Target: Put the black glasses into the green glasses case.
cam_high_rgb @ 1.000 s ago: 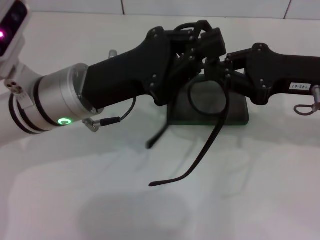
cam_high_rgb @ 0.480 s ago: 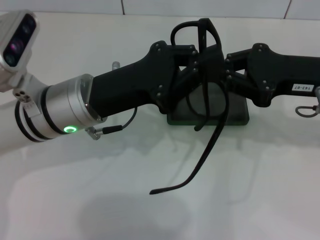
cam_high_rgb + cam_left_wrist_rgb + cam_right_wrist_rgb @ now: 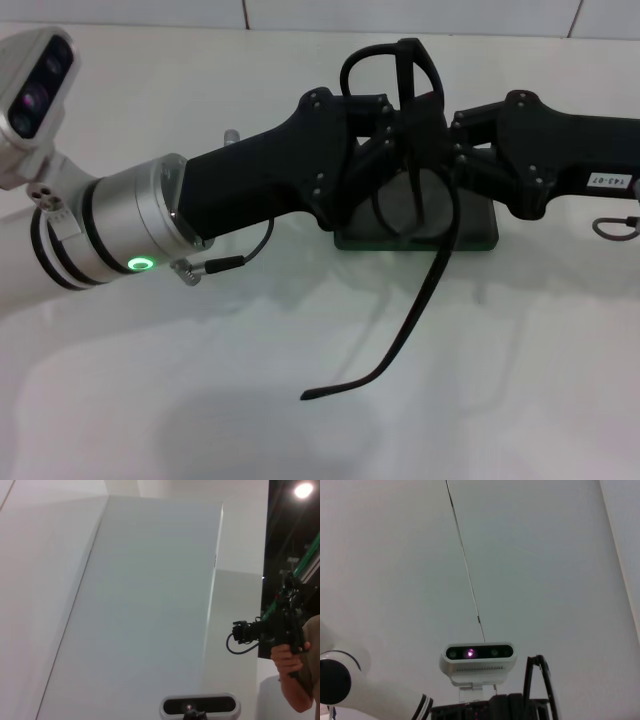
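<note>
Both black grippers, left (image 3: 385, 130) and right (image 3: 440, 135), meet on the thin-framed black glasses (image 3: 405, 120), held above the dark green oblong case (image 3: 470, 232) on the white table (image 3: 200, 400); finger closure cannot be told. One temple arm (image 3: 400, 330) trails toward the table, so it probably needs folding before lowering.

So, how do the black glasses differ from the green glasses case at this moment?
The black glasses are held up between the left gripper and the right gripper, while the green glasses case lies flat on the table. The glasses are thin and wiry, with one temple arm hanging down; the case is a solid, dark block. Both are dark.
</note>
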